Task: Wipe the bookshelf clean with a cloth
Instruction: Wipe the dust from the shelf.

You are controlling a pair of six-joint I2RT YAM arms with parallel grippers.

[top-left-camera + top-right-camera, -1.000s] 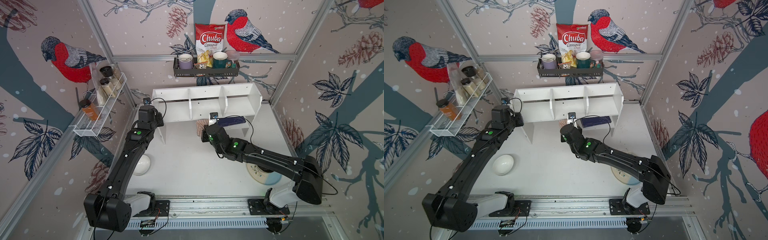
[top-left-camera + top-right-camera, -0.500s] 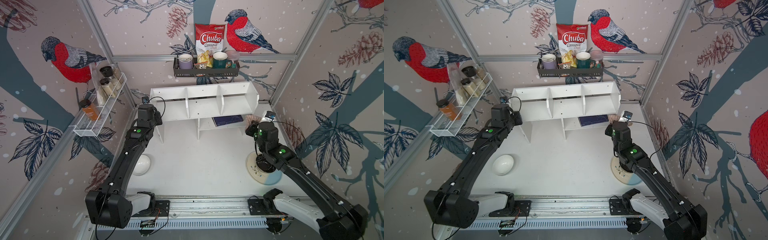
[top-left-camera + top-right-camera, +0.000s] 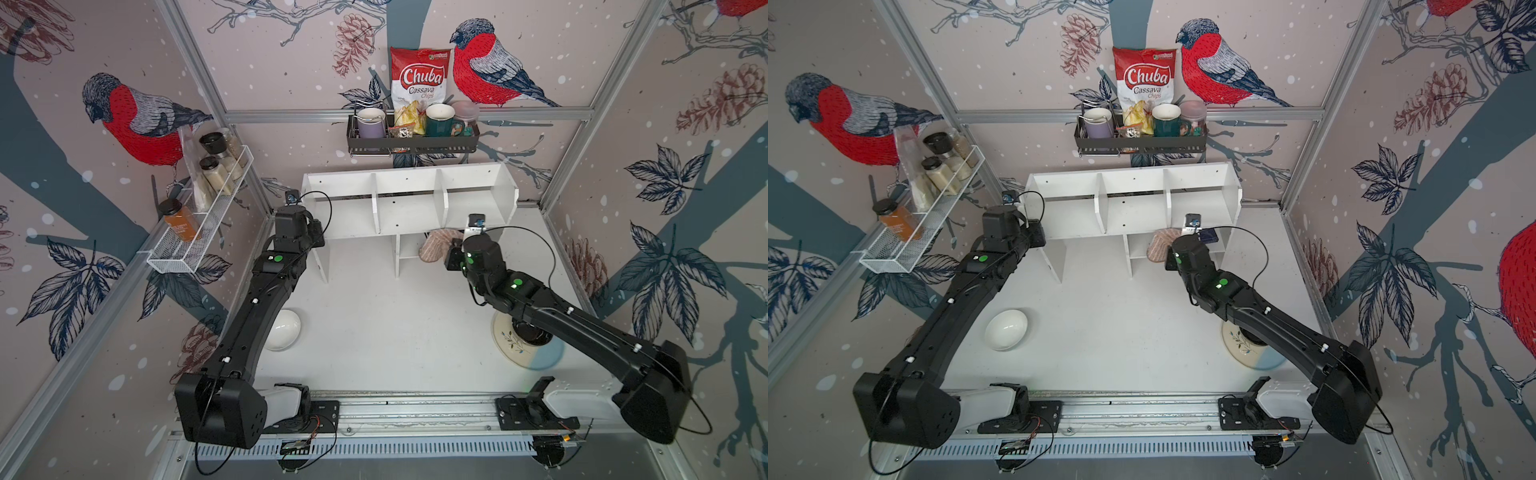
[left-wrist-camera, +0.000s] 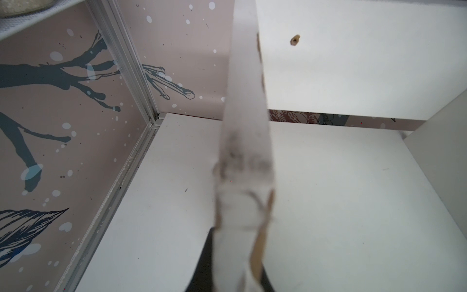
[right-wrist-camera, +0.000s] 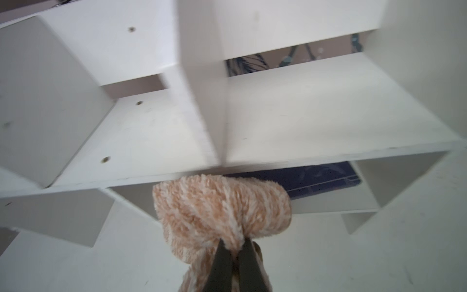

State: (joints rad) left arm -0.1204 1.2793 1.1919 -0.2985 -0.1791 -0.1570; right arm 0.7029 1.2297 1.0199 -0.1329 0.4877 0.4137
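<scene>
The white bookshelf (image 3: pixel 409 208) stands at the back of the table in both top views (image 3: pixel 1133 203). My left gripper (image 4: pixel 235 273) is shut on the front edge of its left end panel (image 4: pixel 246 141), beside the shelf's left corner (image 3: pixel 318 232). My right gripper (image 5: pixel 233 249) is shut on the bunched tan cloth (image 5: pixel 219 204). It holds the cloth (image 3: pixel 436 249) in front of the lower shelf, just under the front edge of the upper board, below the right divider. Whether the cloth (image 3: pixel 1160 247) touches that edge I cannot tell.
A dark blue book (image 5: pixel 316 177) lies on the lower shelf behind the cloth. A white bowl (image 3: pixel 282 330) sits under the left arm and a plate (image 3: pixel 515 347) under the right arm. A black rack (image 3: pixel 411 143) and a white mesh rack (image 3: pixel 199 232) hang on the walls.
My right gripper swung the cloth from the shelf's middle front to its right end, then back left to the lower shelf. The left gripper has kept its hold on the end panel.
</scene>
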